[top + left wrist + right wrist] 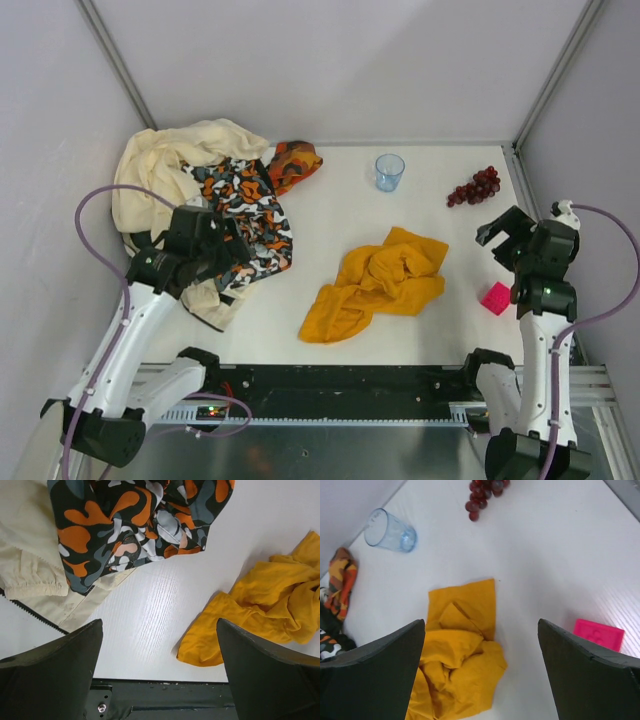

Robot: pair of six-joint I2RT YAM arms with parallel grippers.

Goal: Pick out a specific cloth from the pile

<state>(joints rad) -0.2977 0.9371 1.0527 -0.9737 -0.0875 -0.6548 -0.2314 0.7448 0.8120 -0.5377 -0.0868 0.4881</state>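
Mustard towel out on the counter [330, 190]; both tools empty.

Left: heap of cream sheet and orange-black-white patterned cloth [215, 175], left tool [157, 630] over its near edge, jaws wide, gripping nothing. Centre: plain mustard-yellow soft fabric towel [385, 280], crumpled, apart from the heap; likely light and limp, best pinched at a raised fold. Right: right tool [481, 625] gaped wide, empty.

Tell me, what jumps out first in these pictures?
The mustard-yellow cloth lies crumpled alone mid-table, apart from the pile of cream sheet and orange-black-white patterned cloth at the far left. A clear blue cup and red grapes sit farther back.
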